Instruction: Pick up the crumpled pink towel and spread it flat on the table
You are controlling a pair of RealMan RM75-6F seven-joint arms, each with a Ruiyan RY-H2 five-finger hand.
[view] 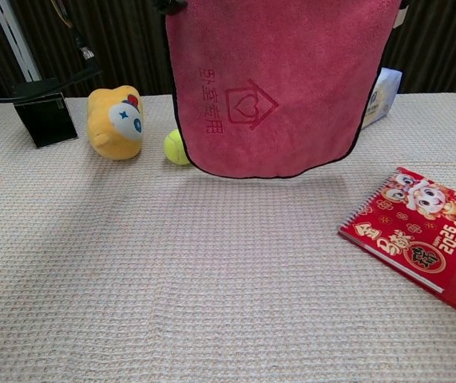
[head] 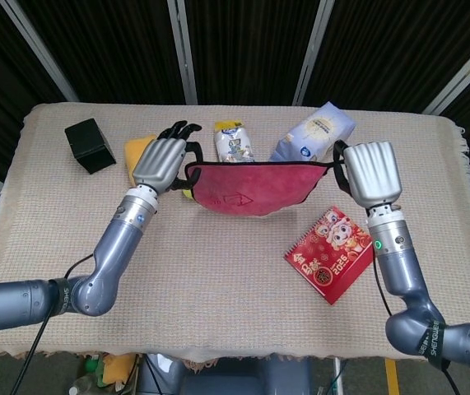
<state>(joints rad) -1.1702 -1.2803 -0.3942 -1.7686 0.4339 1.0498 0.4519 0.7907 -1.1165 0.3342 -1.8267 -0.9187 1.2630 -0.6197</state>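
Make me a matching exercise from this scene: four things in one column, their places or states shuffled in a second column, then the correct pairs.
Things:
1. pink towel
2. red calendar
3. tennis ball
4. black box

Places or states:
A. lying flat on the table toward the right edge
B. standing near the far left corner
C. hanging stretched between the left robot hand and the right robot hand
D. beside the yellow plush toy, partly behind the towel's edge

Pairs: 1-C, 2-A, 3-D, 4-B

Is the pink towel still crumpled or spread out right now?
Spread out, but not on the table: the pink towel hangs as a flat sheet, its top corners held by the left robot hand and right robot hand.
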